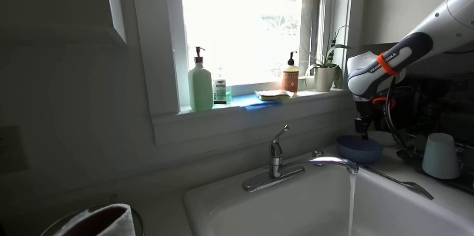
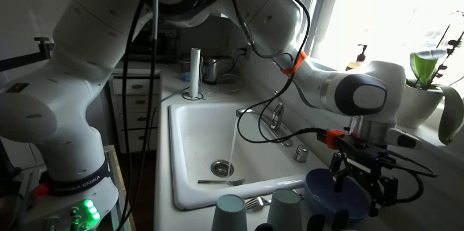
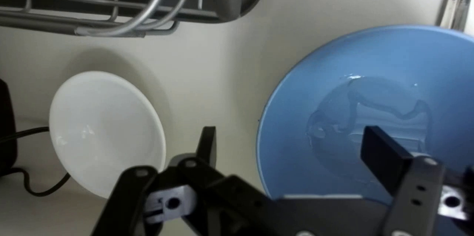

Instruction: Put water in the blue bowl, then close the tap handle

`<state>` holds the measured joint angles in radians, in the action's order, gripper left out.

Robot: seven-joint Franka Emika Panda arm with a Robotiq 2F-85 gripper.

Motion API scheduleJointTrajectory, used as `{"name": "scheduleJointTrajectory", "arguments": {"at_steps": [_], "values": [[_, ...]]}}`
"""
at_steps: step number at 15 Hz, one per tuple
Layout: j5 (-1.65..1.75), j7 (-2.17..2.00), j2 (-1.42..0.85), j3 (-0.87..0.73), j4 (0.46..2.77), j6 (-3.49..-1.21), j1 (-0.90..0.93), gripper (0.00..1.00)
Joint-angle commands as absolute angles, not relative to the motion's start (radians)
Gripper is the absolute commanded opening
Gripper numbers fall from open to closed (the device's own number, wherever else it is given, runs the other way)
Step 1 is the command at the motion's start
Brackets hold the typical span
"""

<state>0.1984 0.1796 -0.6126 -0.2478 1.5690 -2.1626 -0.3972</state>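
The smooth, shallow, round medium-blue bowl (image 1: 359,153) sits on the pale desk (image 3: 207,80) just beside a corner of the white sink (image 2: 197,133); whether bowl and sink touch cannot be made out. A thin pool of clear liquid (image 3: 390,115) lies in the bottom of the bowl. Over the bowl's rim hangs the black metal gripper (image 3: 292,147), its jaws spread: in the wrist view, one side lies across the bowl's inside and the other shows over the desk beyond the rim. Contact with the bowl cannot be told from these angles.

Well apart from the bowl, on the sink's window-side ledge, the short chrome tap handle (image 1: 275,149) stands upright, curved tip uppermost. From the long, curved chrome spout (image 1: 327,160), a narrow stream of water (image 1: 351,199) falls into the sink, outside the bowl. A slim silver fork (image 2: 217,181) lies in the sink, apart from the bowl.

A plain, round white bowl (image 3: 107,128) stands on the desk near the blue one, with a gap between them. Also near the blue bowl are two upturned, tapered, pale bluish mugs (image 2: 230,214), and silver cutlery (image 2: 256,202) lies close to it along the sink's edge.
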Motion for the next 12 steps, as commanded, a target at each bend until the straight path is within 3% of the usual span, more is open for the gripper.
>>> {"name": "scheduleJointTrajectory", "arguments": {"at_steps": [1, 5, 6, 9, 12], "values": [[0.142, 0.217, -0.710, -0.226, 1.452, -2.164, -0.435, 1.00], [0.121, 0.222, -0.768, -0.224, 1.382, -2.144, -0.452, 1.00], [0.114, 0.220, -0.781, -0.222, 1.363, -2.137, -0.460, 0.93], [0.097, 0.219, -0.810, -0.220, 1.326, -2.133, -0.477, 0.59], [0.076, 0.228, -0.832, -0.211, 1.293, -2.111, -0.496, 0.38]]}}
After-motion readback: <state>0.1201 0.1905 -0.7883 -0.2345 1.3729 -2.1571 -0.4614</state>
